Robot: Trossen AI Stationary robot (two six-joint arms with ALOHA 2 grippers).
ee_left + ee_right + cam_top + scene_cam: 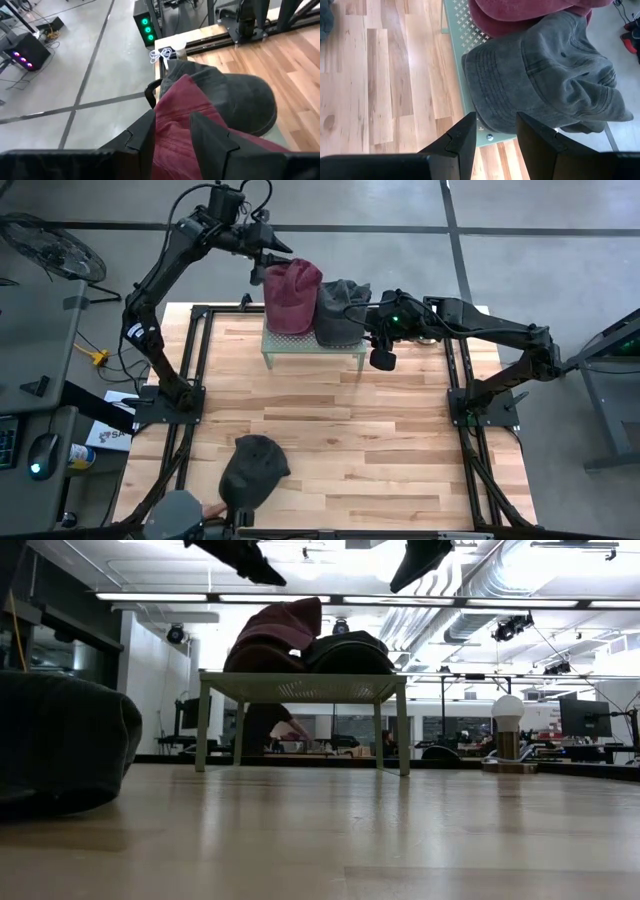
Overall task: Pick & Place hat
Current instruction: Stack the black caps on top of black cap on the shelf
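Note:
A maroon hat [292,292] and a grey hat [342,310] lie side by side on a small pale-green perforated stand [312,348] at the table's far edge, and the grey hat's edge overlaps the maroon one. My left gripper [279,260] hangs open just above the maroon hat's far side; in the low view my left gripper [246,558] is clear of the maroon hat [275,635]. My right gripper [373,330] hovers open beside and above the grey hat [545,75], touching nothing. A dark hat [254,466] rests crown up on the table near its front edge.
The stand [300,686] rises on thin legs with open space beneath it. Black rails [196,360] frame the wooden table on the left and right. Bare wood [350,420] stretches between the stand and the dark hat [60,745].

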